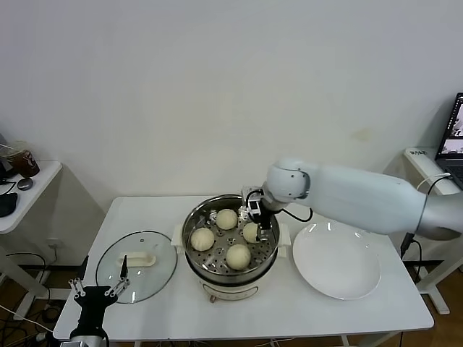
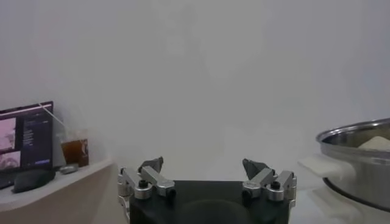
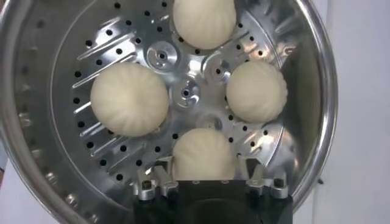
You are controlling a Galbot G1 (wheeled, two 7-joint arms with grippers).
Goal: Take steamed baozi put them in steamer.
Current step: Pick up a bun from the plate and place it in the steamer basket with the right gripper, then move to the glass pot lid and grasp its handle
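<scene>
The steamer (image 1: pixel 194 217) stands at the table's middle; its perforated tray (image 3: pixel 186 67) holds four cream-white baozi. Three lie free (image 1: pixel 227 218) (image 1: pixel 202 238) (image 1: pixel 238 256). My right gripper (image 1: pixel 262 230) reaches down into the pot's right side, and its fingers are open around the fourth baozi (image 1: pixel 250 232), which rests on the tray. In the right wrist view that baozi (image 3: pixel 203 152) sits between my jaws (image 3: pixel 206 167), with the others beyond (image 3: pixel 129 99) (image 3: pixel 256 90) (image 3: pixel 204 21). My left gripper (image 1: pixel 98 293) is open and empty, parked well above the table's front left.
The glass lid with a white handle (image 1: pixel 137 264) lies left of the steamer. A flat white plate (image 1: pixel 336 260) lies to its right. In the left wrist view the steamer's rim (image 2: pixel 359 137) is off to one side. A side desk (image 1: pixel 22 191) stands far left.
</scene>
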